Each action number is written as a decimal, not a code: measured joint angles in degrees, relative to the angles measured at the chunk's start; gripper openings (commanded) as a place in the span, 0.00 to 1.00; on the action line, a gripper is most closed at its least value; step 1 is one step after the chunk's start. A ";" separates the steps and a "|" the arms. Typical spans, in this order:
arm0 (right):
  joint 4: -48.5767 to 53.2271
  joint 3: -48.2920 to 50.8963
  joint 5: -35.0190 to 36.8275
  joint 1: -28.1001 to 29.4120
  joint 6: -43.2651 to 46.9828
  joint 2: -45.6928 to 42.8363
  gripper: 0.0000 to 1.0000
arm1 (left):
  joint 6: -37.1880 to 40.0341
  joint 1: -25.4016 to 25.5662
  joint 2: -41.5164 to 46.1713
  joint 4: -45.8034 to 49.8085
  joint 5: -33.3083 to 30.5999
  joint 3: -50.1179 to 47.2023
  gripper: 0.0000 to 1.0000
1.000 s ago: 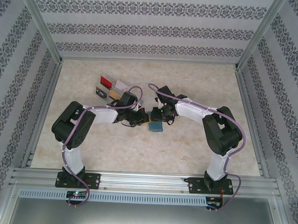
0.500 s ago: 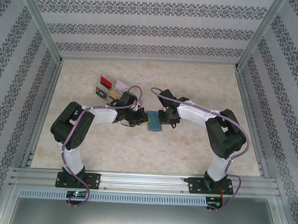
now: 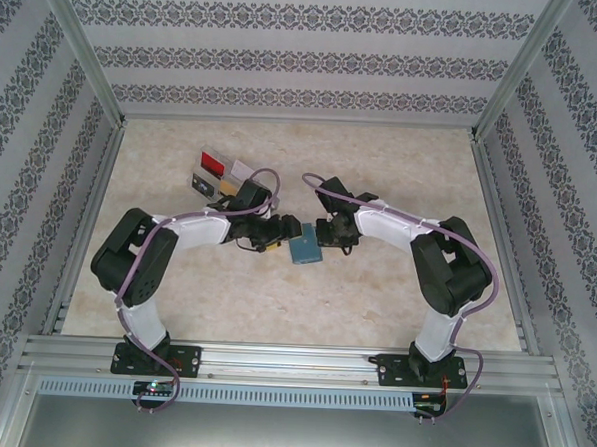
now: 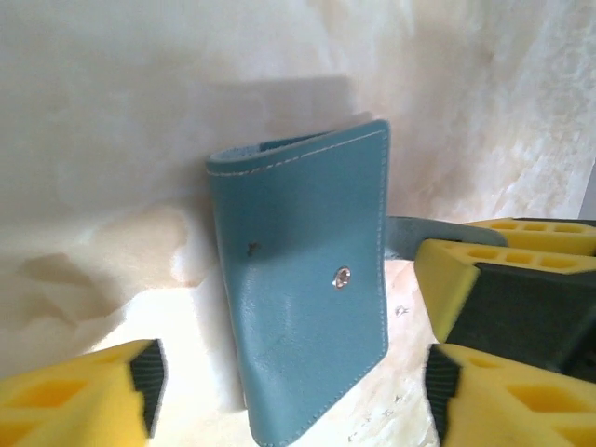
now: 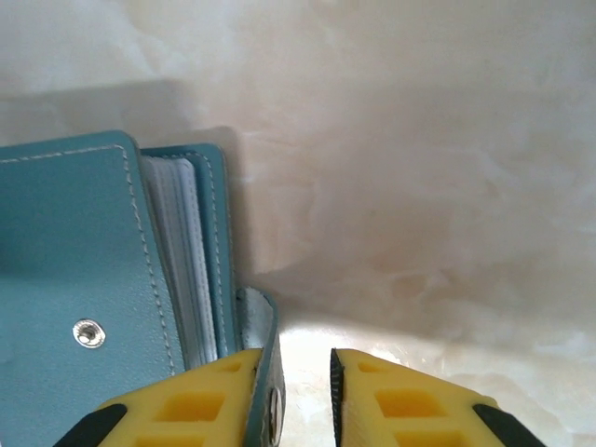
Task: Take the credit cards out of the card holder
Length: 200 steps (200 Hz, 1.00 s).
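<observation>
Fingers of the left gripper stand wide apart and hold nothing, one on each side of the card holder, which is at the middle of the table. The right gripper has its fingers almost together, closing on the holder's snap tab. Both arms reach in low from left and right, elbows bent, with the wrists close together.

Left fingers now wide apart

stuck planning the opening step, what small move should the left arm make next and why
Probably close the left pincer on the card holder to brace it: its jaws stand open either side of the folded holder, while the right pincer seems to be closing on the snap tab.
</observation>
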<state>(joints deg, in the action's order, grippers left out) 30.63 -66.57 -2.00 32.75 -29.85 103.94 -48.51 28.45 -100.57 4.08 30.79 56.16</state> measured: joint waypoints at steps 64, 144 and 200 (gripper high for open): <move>-2.16 -0.09 0.04 0.02 0.44 0.04 0.10 | 3.13 -1.75 8.85 6.14 -8.31 -0.13 0.99; -4.94 0.24 -4.02 2.82 1.68 -12.35 0.09 | 4.90 -6.08 18.97 11.67 -13.51 -4.59 0.99; -6.56 -2.36 -5.31 5.79 -0.04 -7.28 0.08 | 6.62 -9.62 19.45 14.86 -13.51 -4.66 0.99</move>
<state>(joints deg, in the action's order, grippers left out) 24.08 -68.93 -7.31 38.54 -29.89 96.66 -41.89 18.83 -81.12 18.94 17.28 51.51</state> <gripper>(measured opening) 0.080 0.994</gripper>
